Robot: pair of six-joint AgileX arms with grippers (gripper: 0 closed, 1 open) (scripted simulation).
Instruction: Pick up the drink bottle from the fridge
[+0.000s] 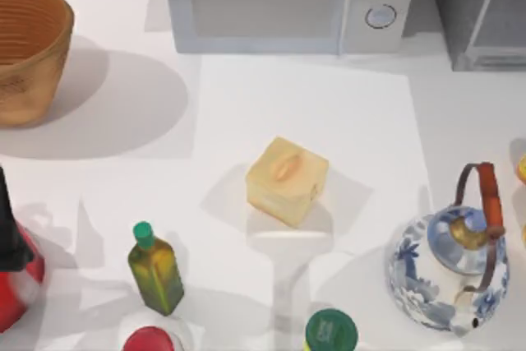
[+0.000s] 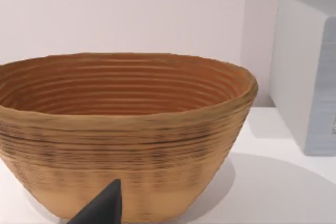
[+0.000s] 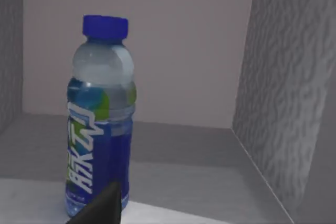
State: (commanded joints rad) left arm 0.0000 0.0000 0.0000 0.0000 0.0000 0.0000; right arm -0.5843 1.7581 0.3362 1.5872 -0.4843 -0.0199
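The right end effector's fingertip [image 3: 102,205] sits just before the drink bottle [image 3: 100,119], which stands upright inside the fridge [image 3: 283,93], straight ahead; whether it is released or clenched I cannot tell. The left arm faces the wicker basket [image 2: 121,140].

Blue-capped drink bottle [image 3: 100,124] upright inside grey-walled fridge [image 3: 283,93], near its left wall

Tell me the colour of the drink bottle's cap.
Bright blue, clearest in the right wrist view: drink bottle.
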